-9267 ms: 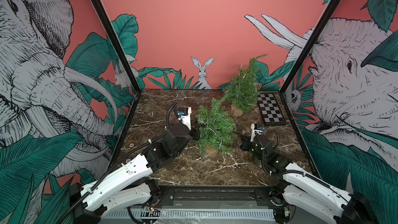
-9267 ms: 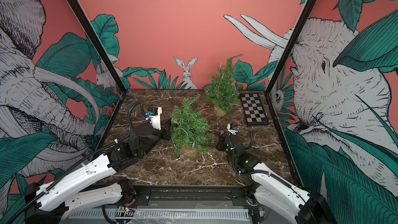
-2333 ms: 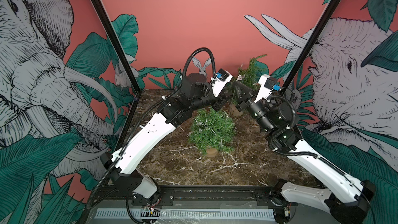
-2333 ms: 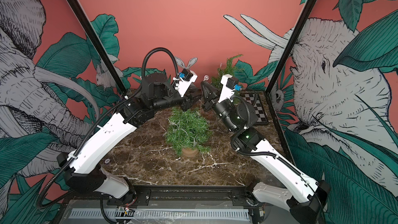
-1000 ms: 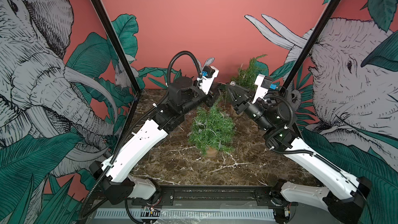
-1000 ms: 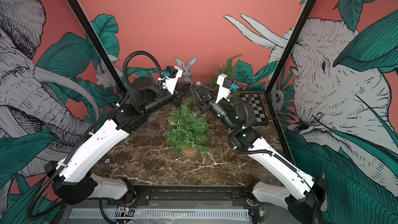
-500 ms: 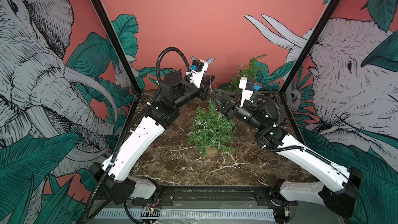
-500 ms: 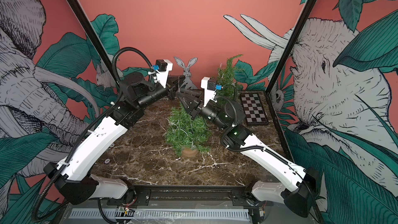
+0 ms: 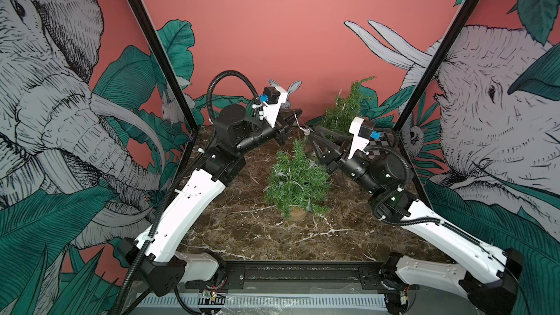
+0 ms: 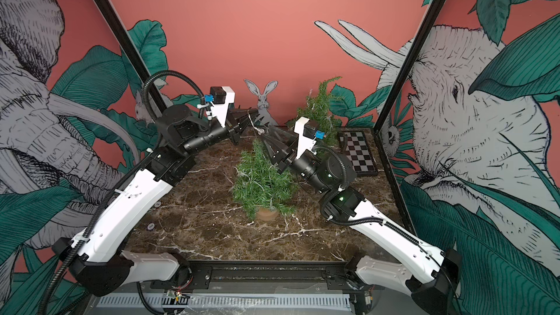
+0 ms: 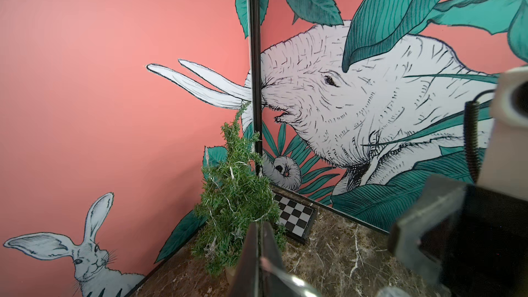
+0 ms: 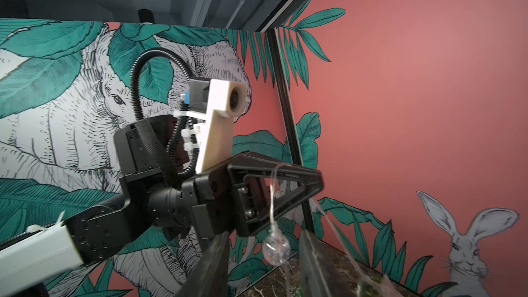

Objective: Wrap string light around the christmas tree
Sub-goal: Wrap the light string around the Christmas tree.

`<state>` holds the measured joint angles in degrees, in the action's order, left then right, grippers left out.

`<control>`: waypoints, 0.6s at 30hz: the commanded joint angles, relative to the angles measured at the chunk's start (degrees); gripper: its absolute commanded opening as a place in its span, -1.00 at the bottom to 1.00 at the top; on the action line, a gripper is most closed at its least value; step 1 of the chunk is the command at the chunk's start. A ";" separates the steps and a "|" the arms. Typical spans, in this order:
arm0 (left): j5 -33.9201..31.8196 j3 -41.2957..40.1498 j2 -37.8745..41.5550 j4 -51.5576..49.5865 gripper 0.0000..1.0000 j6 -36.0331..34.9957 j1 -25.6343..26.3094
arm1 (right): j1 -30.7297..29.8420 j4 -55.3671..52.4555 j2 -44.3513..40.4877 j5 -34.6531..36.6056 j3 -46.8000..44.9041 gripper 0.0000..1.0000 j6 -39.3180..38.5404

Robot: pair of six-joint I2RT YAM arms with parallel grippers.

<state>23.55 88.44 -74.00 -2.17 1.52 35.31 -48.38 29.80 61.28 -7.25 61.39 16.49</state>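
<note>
While both arms reach in above the marble table (image 9: 242,231), we record: left gripper (image 9: 297,114), jaws pressed together on the wire of the string light (image 9: 305,131); right gripper (image 9: 313,134), jaws parted, a clear bulb (image 12: 275,248) hanging between them. Christmas tree (image 9: 298,177), potted, mid-table, just beneath both grippers, strands lying among its branches. We also note a second tree (image 9: 345,110) beside a chessboard (image 10: 359,154), at the back.

both arms stand up from their bases and bend inward, forearms angled toward each other. the left arm (image 9: 191,204) ends in the left gripper (image 9: 298,112), its jaws pressed flat together. the right arm (image 9: 439,234) aims the right gripper (image 9: 313,140) at it, jaws parted, tips just beside the left tips.
</note>
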 commanded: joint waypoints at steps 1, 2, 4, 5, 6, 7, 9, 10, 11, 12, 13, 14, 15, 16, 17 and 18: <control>-0.23 -0.28 1.67 1.58 -1.00 0.04 -0.05 | -0.22 -1.44 -2.71 8.57 -0.65 -0.08 -7.01; -0.18 -0.21 1.52 1.51 -1.00 0.12 -0.11 | -0.22 -2.97 -3.20 10.77 -0.66 -0.08 -7.99; -0.09 -0.46 1.27 1.99 -1.00 0.80 -0.16 | -0.22 -6.82 -4.11 14.76 -0.56 -0.05 -9.40; 0.00 -0.47 1.23 2.04 -1.00 0.92 -0.08 | -0.14 -8.67 -4.46 16.60 -0.55 0.02 -9.91; 0.01 -0.42 1.00 2.00 -1.00 1.04 -0.08 | 0.16 -10.40 -4.74 17.25 -0.58 0.11 -10.23; -0.08 -0.31 0.87 1.80 -1.00 1.06 -0.10 | 0.49 -11.75 -4.77 17.08 -0.37 0.16 -10.44; -0.35 -0.07 0.43 1.40 -1.00 1.21 -0.13 | 1.70 -17.67 -4.23 14.55 1.32 0.27 -10.90; -0.28 -0.04 0.35 1.38 -1.00 1.21 -0.15 | 2.36 -19.96 -3.62 13.09 2.18 0.31 -10.78; -0.41 -0.11 0.28 1.36 -1.00 1.32 -0.10 | 3.21 -22.60 -2.84 10.70 3.33 0.37 -10.58; -0.64 -0.11 0.23 1.37 -1.00 1.37 -0.12 | 4.32 -24.95 -1.93 7.77 4.41 0.42 -10.28; -0.78 -0.11 0.17 1.32 -1.00 1.30 -0.14 | 5.28 -26.54 -1.17 5.46 5.39 0.44 -9.64; -0.95 -0.04 0.01 1.34 -1.00 1.43 -0.10 | 6.49 -28.15 -0.06 2.75 6.37 0.45 -8.84; -1.05 0.14 -0.17 1.25 -1.00 1.46 -0.15 | 7.60 -29.47 1.09 0.30 7.32 0.45 -8.30; -0.97 0.25 -0.31 1.06 -1.00 1.47 -0.16 | 8.30 -30.21 2.02 -1.02 8.06 0.45 -7.98; -0.88 0.56 -0.52 0.86 -1.00 1.54 -0.15 | 8.95 -30.90 3.06 -2.53 8.64 0.45 -7.88; -0.97 0.67 -0.70 0.78 -1.00 1.67 -0.16 | 9.40 -31.12 4.16 -4.26 9.10 0.45 -8.17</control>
<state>22.92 88.40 -74.67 -2.24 2.28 35.31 -40.23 2.55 63.88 -4.27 68.27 7.77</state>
